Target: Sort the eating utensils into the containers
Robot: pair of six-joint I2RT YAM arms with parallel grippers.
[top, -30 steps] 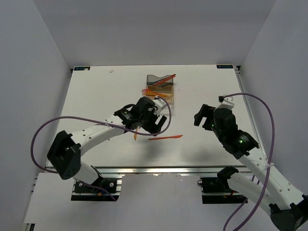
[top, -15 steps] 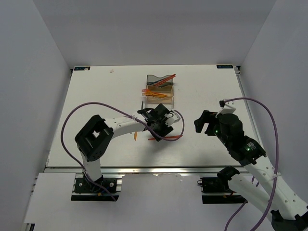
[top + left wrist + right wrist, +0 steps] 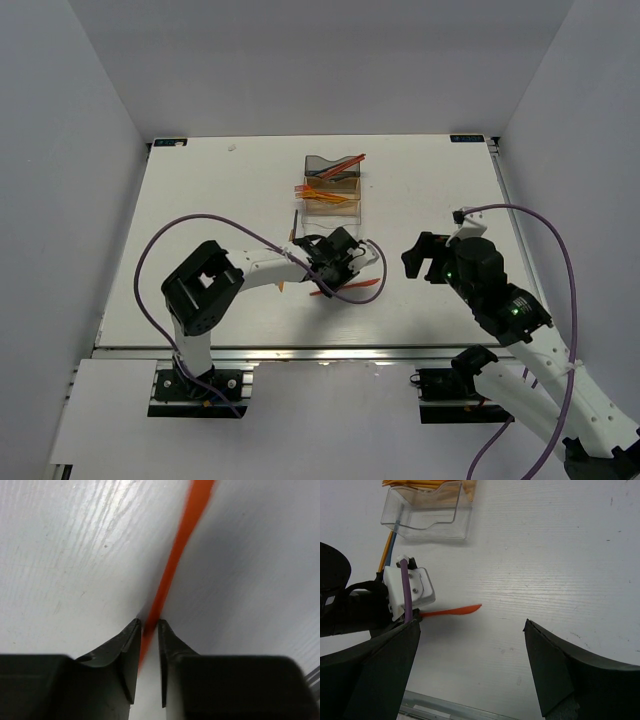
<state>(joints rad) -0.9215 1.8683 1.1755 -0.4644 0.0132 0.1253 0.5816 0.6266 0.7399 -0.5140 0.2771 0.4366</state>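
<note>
An orange knife lies flat on the white table, its blade end showing in the right wrist view. My left gripper is low over its handle end. In the left wrist view the fingertips straddle the orange handle with only a thin gap left, so the left gripper is still narrowly open. My right gripper hovers wide open to the right of the knife, with nothing between its fingers. The containers stand in a row behind: grey, amber and clear, with orange utensils in them.
A small orange utensil lies left of the left gripper. A dark blue stick and an orange one lie beside the clear bin. The left arm's purple cable loops over the table. The table's metal front rail runs close in front of the knife.
The left arm swung right and down onto the orange knife, and its jaws narrowed from wide open to almost closed round the handle. The right arm drew back slightly.
</note>
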